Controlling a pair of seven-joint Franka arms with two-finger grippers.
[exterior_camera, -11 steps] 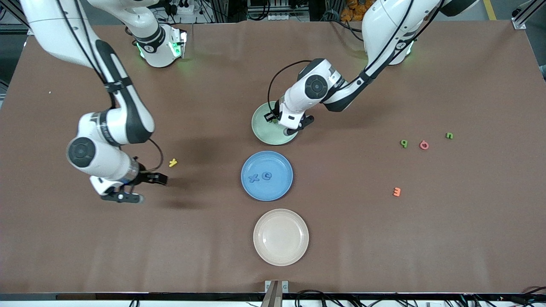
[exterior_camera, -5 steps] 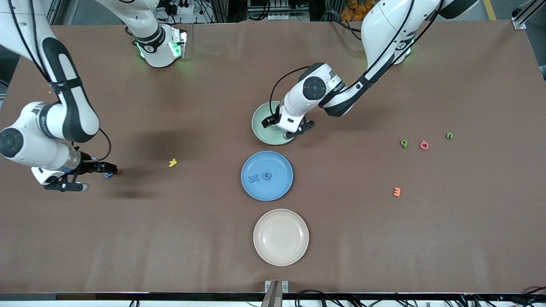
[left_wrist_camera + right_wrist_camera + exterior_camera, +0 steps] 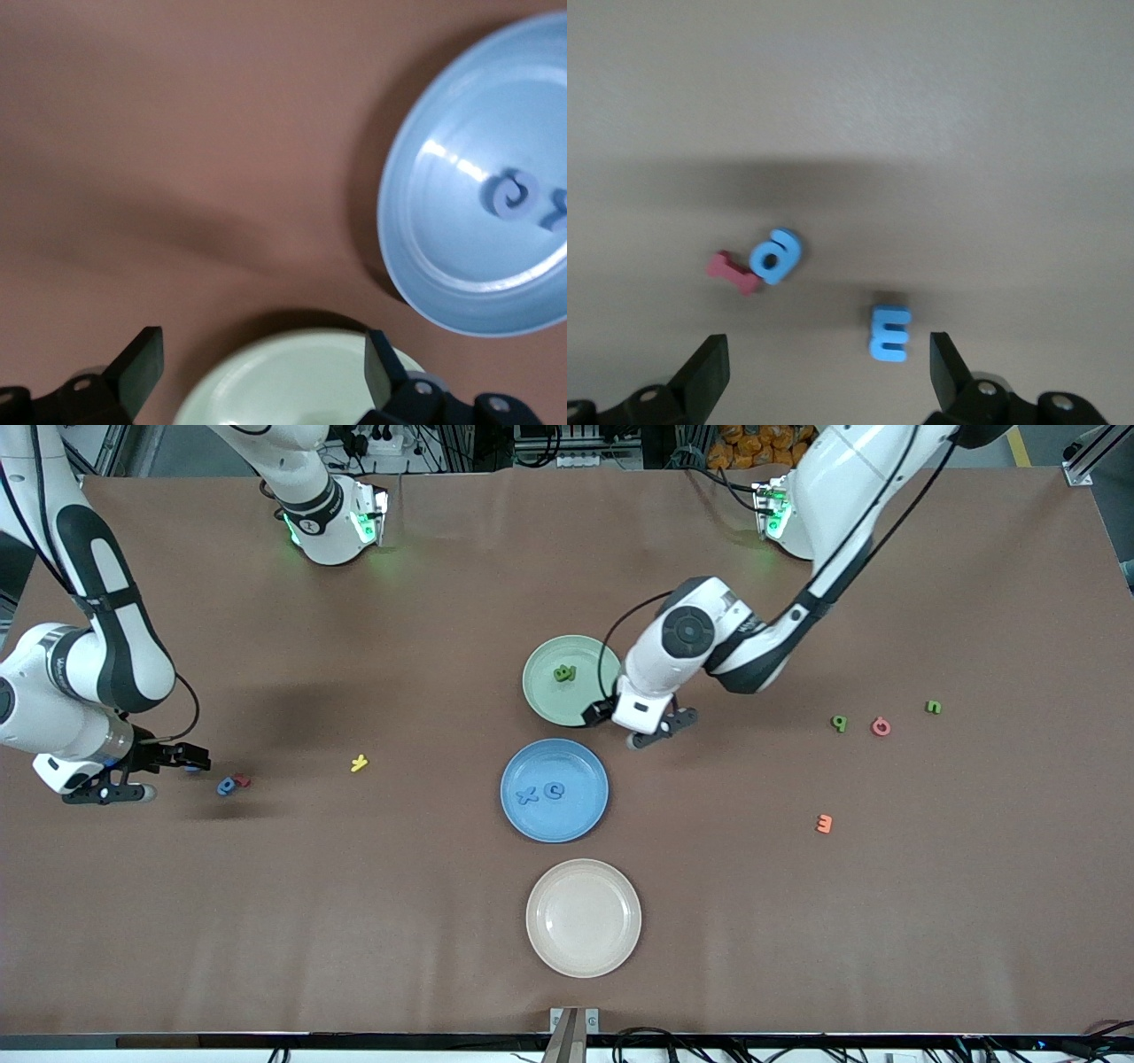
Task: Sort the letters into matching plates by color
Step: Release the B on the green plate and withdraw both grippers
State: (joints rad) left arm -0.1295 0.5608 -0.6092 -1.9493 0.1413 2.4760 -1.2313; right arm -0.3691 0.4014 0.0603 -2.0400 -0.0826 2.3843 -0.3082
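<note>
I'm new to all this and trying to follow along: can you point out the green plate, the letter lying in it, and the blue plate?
green plate (image 3: 542, 691), front view, bare inner surface.
green letter (image 3: 564, 674), front view, its middle.
blue plate (image 3: 571, 815), front view, bare inner surface.

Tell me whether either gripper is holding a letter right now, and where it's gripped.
Nothing is held. The left gripper is open and empty beside the pale green plate; the right gripper is open over the table near the blue letters.
</note>
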